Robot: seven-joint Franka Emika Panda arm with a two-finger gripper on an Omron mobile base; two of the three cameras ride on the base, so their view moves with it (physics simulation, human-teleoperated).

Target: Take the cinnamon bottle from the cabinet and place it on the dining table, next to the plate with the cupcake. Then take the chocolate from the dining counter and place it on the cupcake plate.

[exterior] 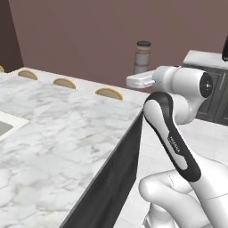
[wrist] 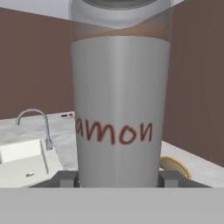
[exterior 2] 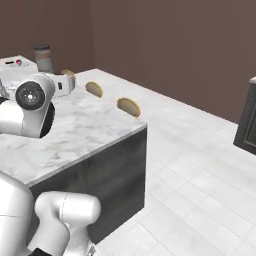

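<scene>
Cinnamon bottle [wrist: 119, 109] is out of the cabinet, clamped upright in gripper [wrist: 119, 178], carried above dining table [exterior: 53, 142] edge. Plate and cupcake are prob. the tiny specks far off. Placing bottle + chocolate step left.

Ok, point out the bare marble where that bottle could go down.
The dining table is bare from its squared corner back to the sink. The far edge is lined with stool tops. The cinnamon bottle sits between the jaws.
</scene>
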